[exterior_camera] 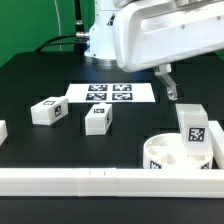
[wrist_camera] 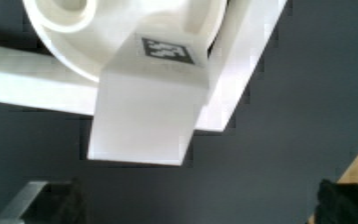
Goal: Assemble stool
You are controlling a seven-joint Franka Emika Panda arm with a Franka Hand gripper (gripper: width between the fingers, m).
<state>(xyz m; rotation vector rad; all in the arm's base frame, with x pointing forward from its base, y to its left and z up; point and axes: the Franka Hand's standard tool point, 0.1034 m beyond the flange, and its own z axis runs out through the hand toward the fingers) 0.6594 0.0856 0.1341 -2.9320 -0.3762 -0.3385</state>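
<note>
Seat [exterior_camera: 160, 150] with leg [exterior_camera: 193, 128], perhaps socketed; loose legs [exterior_camera: 47, 111] [exterior_camera: 97, 119] exterior view only.

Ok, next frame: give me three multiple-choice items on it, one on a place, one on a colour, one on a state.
1. Where is the leg nearest the exterior view's right?
A. lying flat on its own
B. upright at the round seat
C. lifted in the air

2. What colour is the table?
A. black
B. white
C. red

3. How is the tool?
A. shut on a part
B. shut, empty
C. open, empty

Answers:
1 B: the leg stands upright against the seat's rim.
2 A: the bare surface around the white parts is black.
3 C: in the wrist view both fingers stand wide apart, clear of the leg.
</note>
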